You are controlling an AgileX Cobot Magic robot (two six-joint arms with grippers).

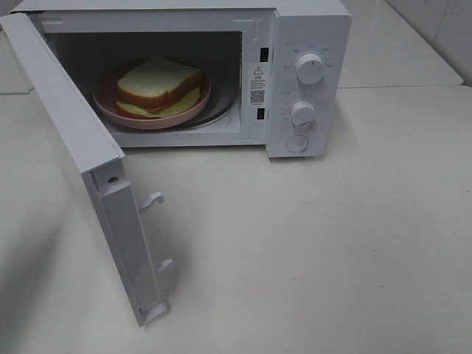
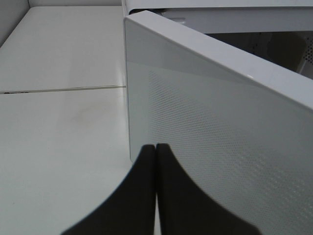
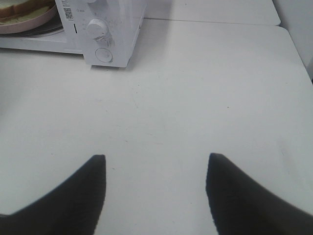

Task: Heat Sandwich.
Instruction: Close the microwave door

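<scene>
White-bread sandwich [image 1: 158,80] with lettuce sits on round pink plate [image 1: 151,122] inside white microwave [image 1: 317,29]; left pincer [image 2: 155,148], tips pressed together, should push squarely on swung-out white door [image 2: 220,161], right pincer [image 3: 156,156] splayed wide, clear.

A: Looks of left gripper [image 2: 155,147]?
B: Matte black fingers [image 2: 139,196], curved, tapering to narrow tips.
A: And right gripper [image 3: 155,156]?
B: Same black, fin-shaped w/ blunter tips (edges blurry).
</scene>
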